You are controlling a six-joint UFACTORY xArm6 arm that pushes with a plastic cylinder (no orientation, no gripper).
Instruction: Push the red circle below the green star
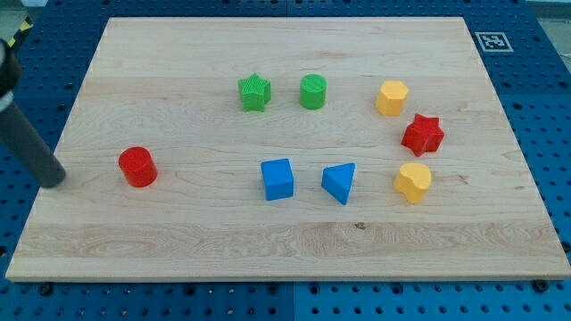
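Camera view: the light wooden table [285,241] carries eight small coloured plastic blocks; the dark straight rod enters from the view's upper left and its lower end, my tip [56,176], rests on the board near the left edge; the arm has no end effector with jaws, so nothing can be spread, pressed together or pinching; the rod is the only tool.

The red circle block [137,167], a short cylinder, stands just to the view's right of my tip, apart from it by a small gap; no contact is visible. The green star block [254,92] sits well apart from the red circle, up and to the view's right, in the upper middle of the table; the spot below it is bare wood, bounded lower down by the blue cube block [277,178].

Other blocks: a green cylinder block [313,92] just beside the green star on the view's right; a blue triangular block [340,183] beside the blue cube; a yellow hexagonal block [392,97], a red star block [422,134] and a yellow heart-like block [412,182] grouped at the view's right, clear of the likely path.

Judgement: the tip stands on the far side of the red circle from the goal, presumably so that a push toward the view's right carries the block under the green star; the task appears barely begun; a slightly upward line would be needed to stop above the blue cube.
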